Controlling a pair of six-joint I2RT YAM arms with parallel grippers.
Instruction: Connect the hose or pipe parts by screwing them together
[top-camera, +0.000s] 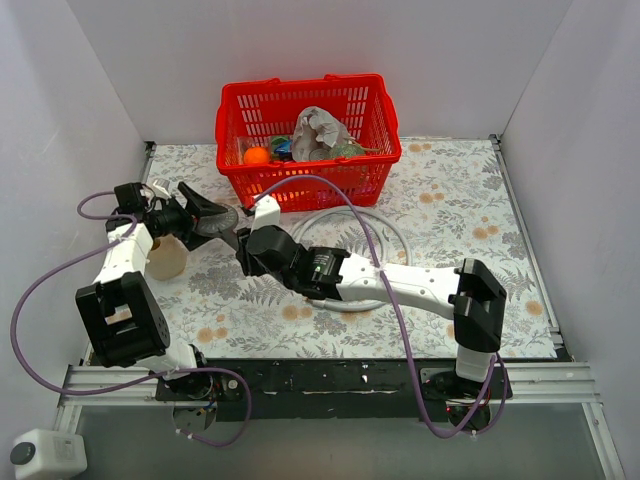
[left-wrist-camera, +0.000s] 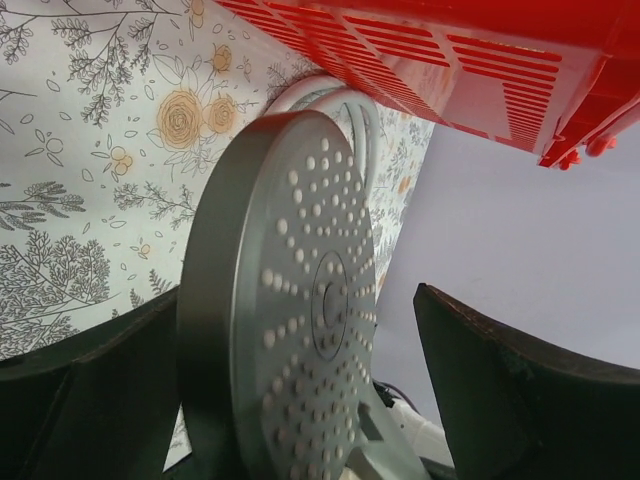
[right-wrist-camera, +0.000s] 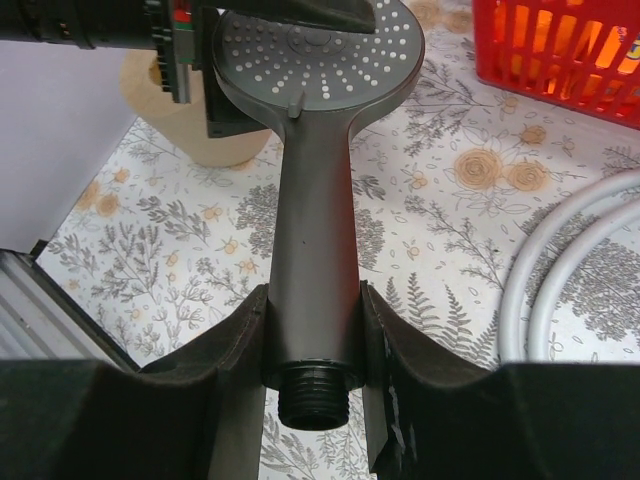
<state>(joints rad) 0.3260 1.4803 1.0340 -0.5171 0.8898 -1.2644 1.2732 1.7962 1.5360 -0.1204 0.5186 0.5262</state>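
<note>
Right claw (right-wrist-camera: 312, 335) clamps the shower head (right-wrist-camera: 310, 190) by its handle near the threaded end, while left claw (left-wrist-camera: 300, 378) stands spread around the disc face (left-wrist-camera: 312, 300).

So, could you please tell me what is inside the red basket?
The red basket holds an orange ball, a crumpled grey cloth-like item and blue and green bits. Anything under the crumpled item or low behind the walls is covered.

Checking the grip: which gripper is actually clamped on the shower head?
The right gripper: its fingers pinch the dark handle of the shower head just above its threaded end. The left gripper only straddles the disc face, one finger standing clear.
</note>
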